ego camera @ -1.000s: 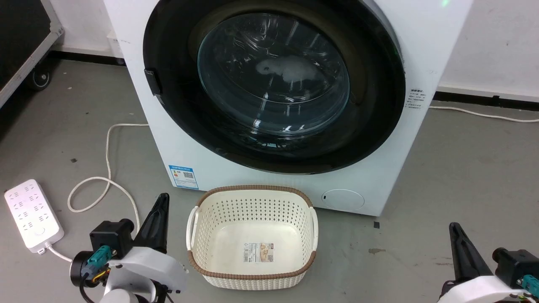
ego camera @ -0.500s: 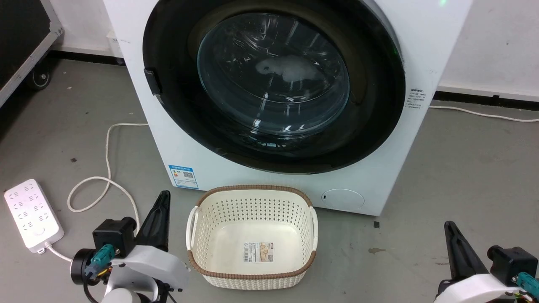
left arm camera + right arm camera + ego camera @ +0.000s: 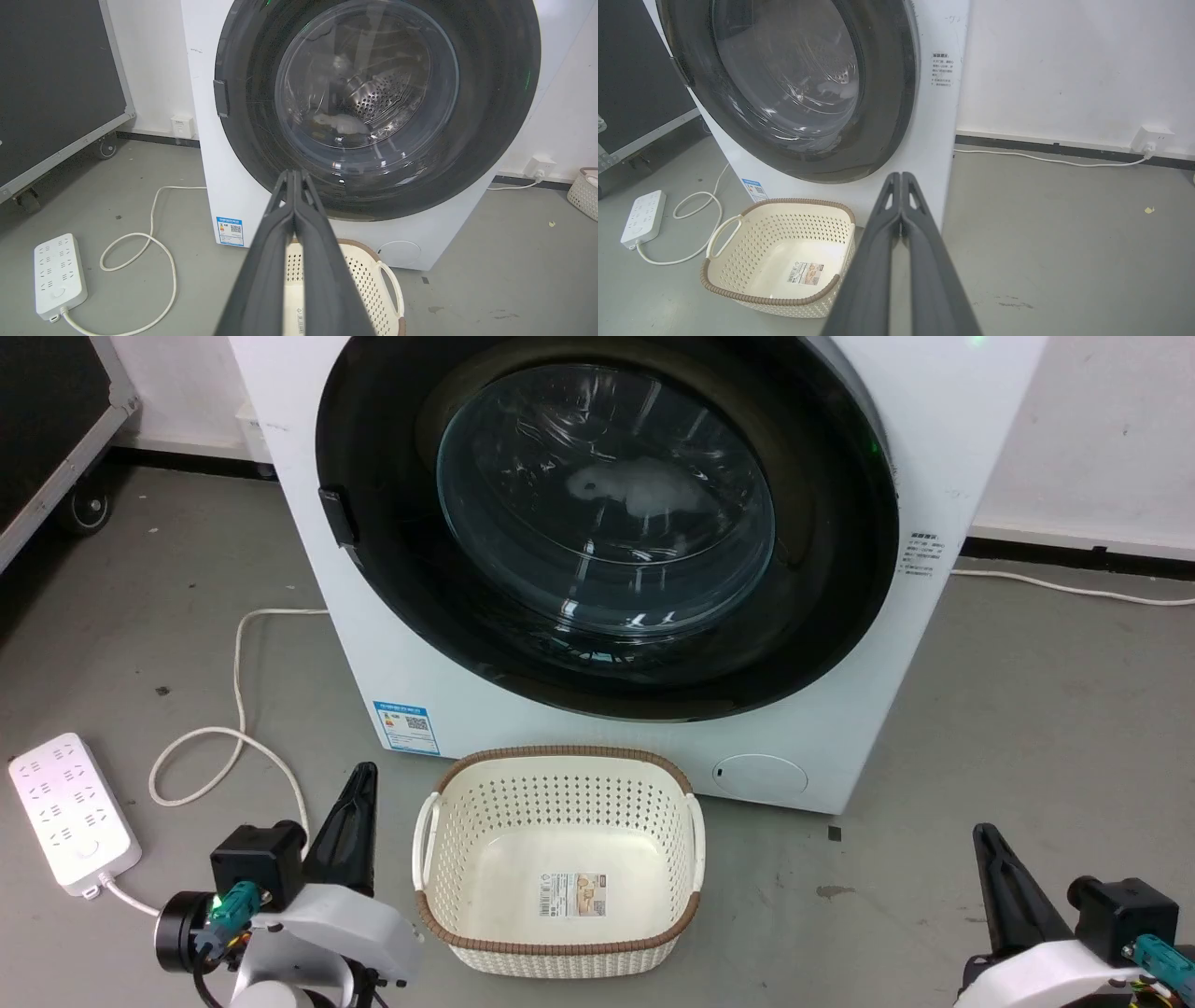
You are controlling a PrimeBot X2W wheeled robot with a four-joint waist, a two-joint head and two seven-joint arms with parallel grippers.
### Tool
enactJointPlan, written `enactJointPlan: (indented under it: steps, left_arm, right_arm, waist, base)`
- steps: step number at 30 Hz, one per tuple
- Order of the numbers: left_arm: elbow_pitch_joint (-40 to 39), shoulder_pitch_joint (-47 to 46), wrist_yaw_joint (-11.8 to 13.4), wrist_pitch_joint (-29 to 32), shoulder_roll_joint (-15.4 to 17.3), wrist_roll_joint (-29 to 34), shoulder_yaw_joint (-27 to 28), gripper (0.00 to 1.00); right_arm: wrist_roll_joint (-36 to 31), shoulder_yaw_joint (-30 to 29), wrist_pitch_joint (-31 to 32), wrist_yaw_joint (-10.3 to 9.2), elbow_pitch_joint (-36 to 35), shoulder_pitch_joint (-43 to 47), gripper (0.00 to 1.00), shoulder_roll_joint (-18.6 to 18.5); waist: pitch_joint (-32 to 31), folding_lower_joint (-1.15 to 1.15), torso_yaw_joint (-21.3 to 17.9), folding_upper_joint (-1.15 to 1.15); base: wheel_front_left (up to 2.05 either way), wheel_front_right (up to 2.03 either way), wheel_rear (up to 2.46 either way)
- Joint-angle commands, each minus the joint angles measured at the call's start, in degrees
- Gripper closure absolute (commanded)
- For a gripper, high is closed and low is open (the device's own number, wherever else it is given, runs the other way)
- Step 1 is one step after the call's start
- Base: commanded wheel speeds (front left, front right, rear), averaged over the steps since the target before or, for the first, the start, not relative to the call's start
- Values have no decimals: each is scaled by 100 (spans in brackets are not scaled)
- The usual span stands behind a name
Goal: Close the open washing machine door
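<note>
The white washing machine (image 3: 840, 747) stands in front of me, a blue sticker (image 3: 407, 728) low on its front. Its round black-framed door (image 3: 392, 579) is ajar, its left side standing off the machine's front, and the steel drum shows through the glass bowl (image 3: 369, 88). The door's latch tab (image 3: 338, 518) is on the left rim. My left gripper (image 3: 364, 773) hangs low at the left, shut and empty, its tips together in the left wrist view (image 3: 294, 175). My right gripper (image 3: 982, 833) is low at the right, also shut and empty (image 3: 901, 176). Both are well apart from the door.
A cream perforated basket (image 3: 560, 758) with a brown rim sits on the floor right below the door, between my grippers. A white power strip (image 3: 70, 812) and its looped cable (image 3: 238, 663) lie at the left. A black wheeled case (image 3: 47, 439) stands far left.
My right gripper has drifted a little left and up in the head view. The left arm has shifted slightly right. The door and basket have not moved.
</note>
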Motion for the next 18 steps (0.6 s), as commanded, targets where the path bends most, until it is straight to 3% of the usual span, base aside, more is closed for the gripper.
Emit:
enactJointPlan:
  steps: [1,18]
  left_arm:
    - [-49,99,-36,24,-58,96,45,100]
    - [-185,207,-82,157,-238,448,234,100]
  right_arm:
    - [-23,24,18,1,-60,-34,100,-4]
    - [-106,129,122,2,-171,-51,100,-6]
  waist:
    - [1,-1,0,0]
    - [7,-1,-3,0]
  base:
    - [0,0,0]
    - [0,0,0]
